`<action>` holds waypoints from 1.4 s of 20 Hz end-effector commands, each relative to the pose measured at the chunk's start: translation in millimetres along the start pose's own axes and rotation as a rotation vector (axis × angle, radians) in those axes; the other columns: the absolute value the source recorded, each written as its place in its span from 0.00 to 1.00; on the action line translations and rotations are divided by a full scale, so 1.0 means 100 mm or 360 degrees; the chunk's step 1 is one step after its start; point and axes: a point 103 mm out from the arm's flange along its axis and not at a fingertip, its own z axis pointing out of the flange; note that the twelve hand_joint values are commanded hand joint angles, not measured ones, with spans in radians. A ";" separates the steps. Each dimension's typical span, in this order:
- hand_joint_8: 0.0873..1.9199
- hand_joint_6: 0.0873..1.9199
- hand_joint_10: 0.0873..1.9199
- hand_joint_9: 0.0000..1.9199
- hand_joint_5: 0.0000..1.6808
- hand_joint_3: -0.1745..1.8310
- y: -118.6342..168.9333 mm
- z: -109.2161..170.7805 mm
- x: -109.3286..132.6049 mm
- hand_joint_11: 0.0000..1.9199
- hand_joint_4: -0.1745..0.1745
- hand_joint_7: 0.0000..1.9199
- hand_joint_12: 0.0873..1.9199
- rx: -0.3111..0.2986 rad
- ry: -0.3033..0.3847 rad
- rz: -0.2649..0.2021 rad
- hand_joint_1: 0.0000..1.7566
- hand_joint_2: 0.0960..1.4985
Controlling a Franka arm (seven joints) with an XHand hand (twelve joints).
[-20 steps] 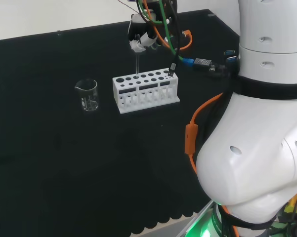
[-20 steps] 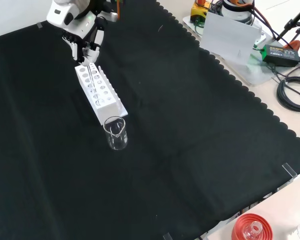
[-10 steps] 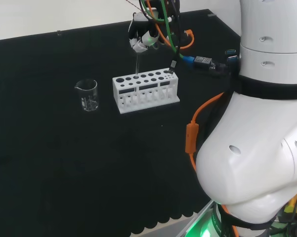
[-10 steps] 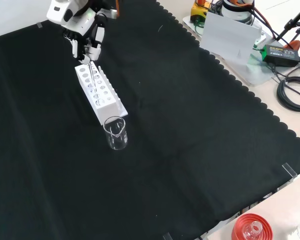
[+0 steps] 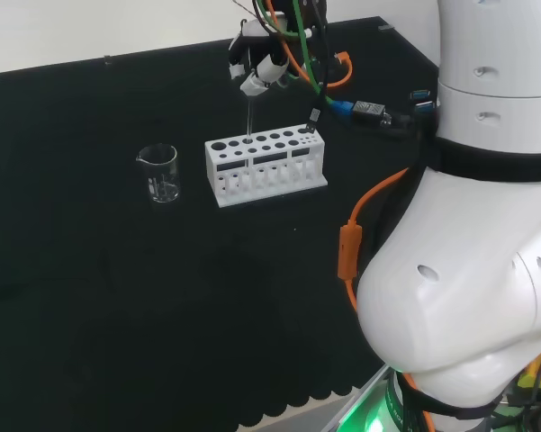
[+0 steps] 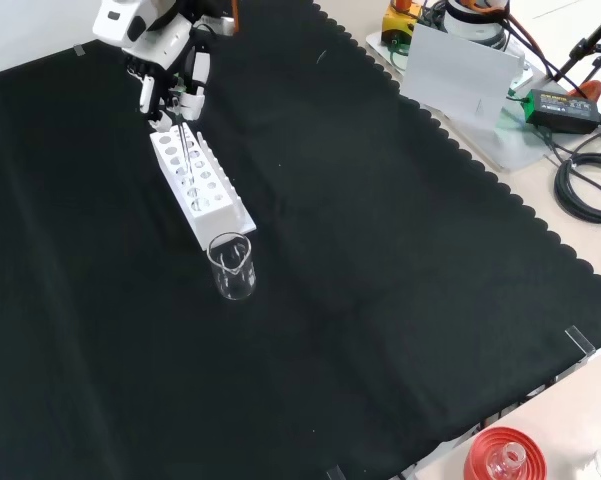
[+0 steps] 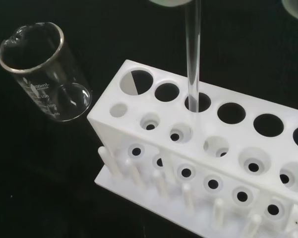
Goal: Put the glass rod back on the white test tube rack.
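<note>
The hand (image 5: 255,70) was open, the glass rod (image 7: 193,49) upright, its lower end inside a back-row hole of the white test tube rack (image 7: 198,163). A beaker (image 5: 160,173) stood apart at the rack's end, bare black cloth (image 6: 380,250) all round.

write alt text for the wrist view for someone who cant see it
A clear glass rod stands upright with its lower end in a hole of the white test tube rack, seen close from above. An empty glass beaker stands on the black cloth beside the rack's end.
</note>
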 end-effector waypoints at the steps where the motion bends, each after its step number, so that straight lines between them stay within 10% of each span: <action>1: 0.20 0.50 0.03 1.00 0.32 0.00 -0.08 -0.11 -0.01 1.00 0.00 0.82 0.34 -0.0026 -0.0011 0.0015 0.62 0.65; 28: 0.20 0.49 0.07 1.00 0.35 0.00 -0.58 -0.63 0.12 1.00 0.00 0.81 0.35 -0.0103 -0.0061 0.0098 0.60 0.66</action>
